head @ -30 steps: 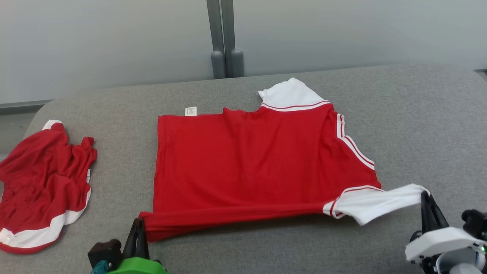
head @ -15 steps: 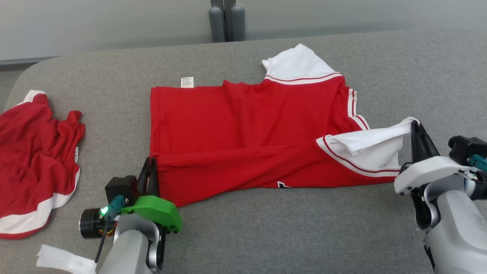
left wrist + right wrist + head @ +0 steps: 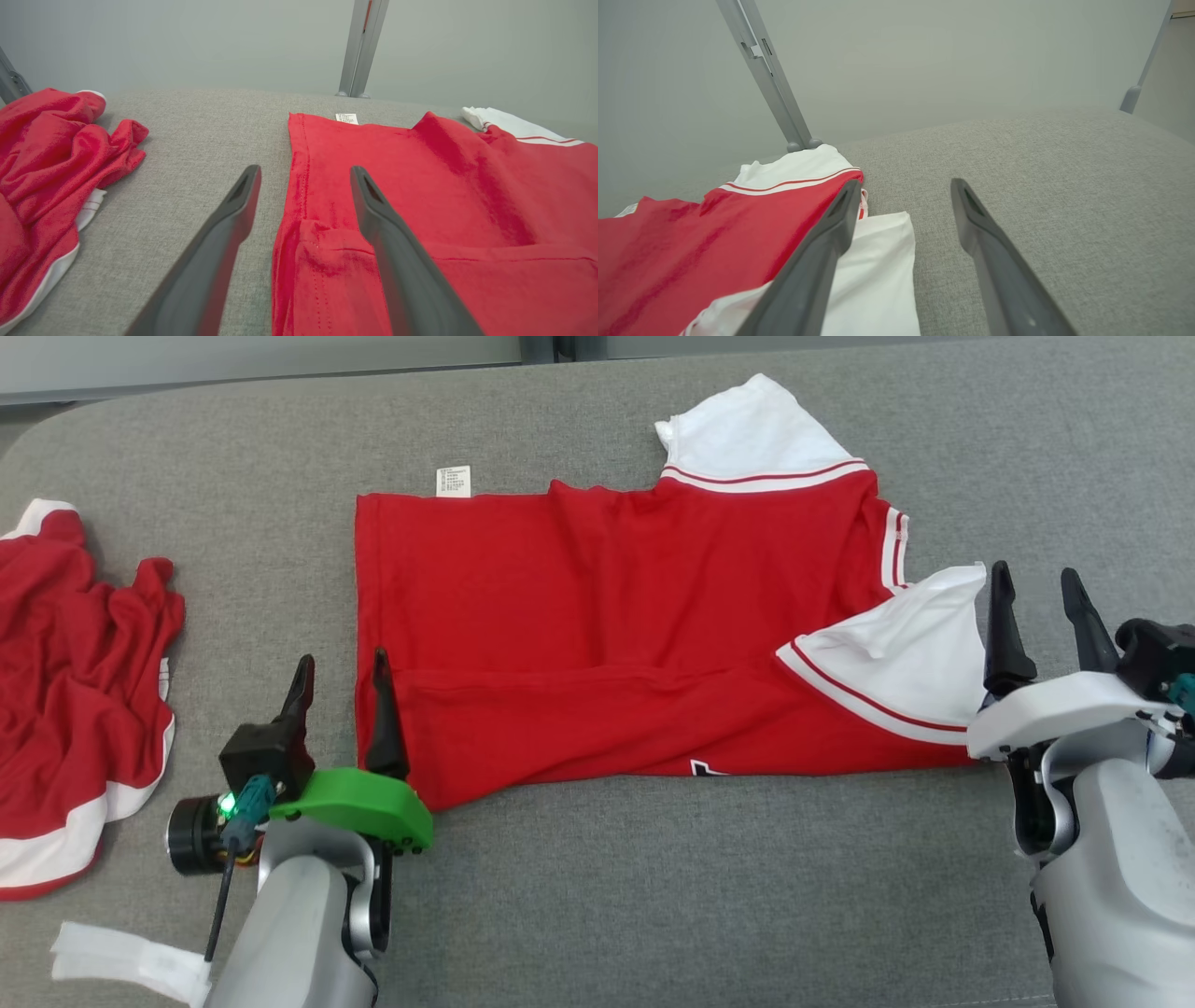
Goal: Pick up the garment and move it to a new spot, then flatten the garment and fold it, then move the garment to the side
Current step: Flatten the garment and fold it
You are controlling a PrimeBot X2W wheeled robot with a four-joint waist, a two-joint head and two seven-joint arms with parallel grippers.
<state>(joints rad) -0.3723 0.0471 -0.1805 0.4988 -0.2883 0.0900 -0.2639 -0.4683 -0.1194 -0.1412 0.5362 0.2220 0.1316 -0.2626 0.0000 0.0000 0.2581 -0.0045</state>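
Note:
The garment point(image 3: 607, 616) is a red shirt with white, red-striped sleeves, spread on the grey table; its near edge is folded over onto the body, and one white sleeve point(image 3: 896, 644) lies on top at the right. In the left wrist view the garment point(image 3: 444, 196) shows a folded hem corner. My left gripper point(image 3: 341, 672) stands open at that lower left corner, one finger over the cloth. My right gripper point(image 3: 1033, 583) stands open just right of the folded sleeve, holding nothing. In the right wrist view the sleeve point(image 3: 878, 266) lies beside the left finger point(image 3: 817, 261).
A second red and white garment point(image 3: 75, 709) lies crumpled at the table's left side, also in the left wrist view point(image 3: 46, 158). A grey post point(image 3: 362, 46) stands behind the table's far edge. A white label point(image 3: 453, 481) pokes out at the shirt's far edge.
Both grippers carried the near edge and the sleeve away from me and over the shirt, then opened and let go. The head camera tilted down, so the whole scene shifted up.

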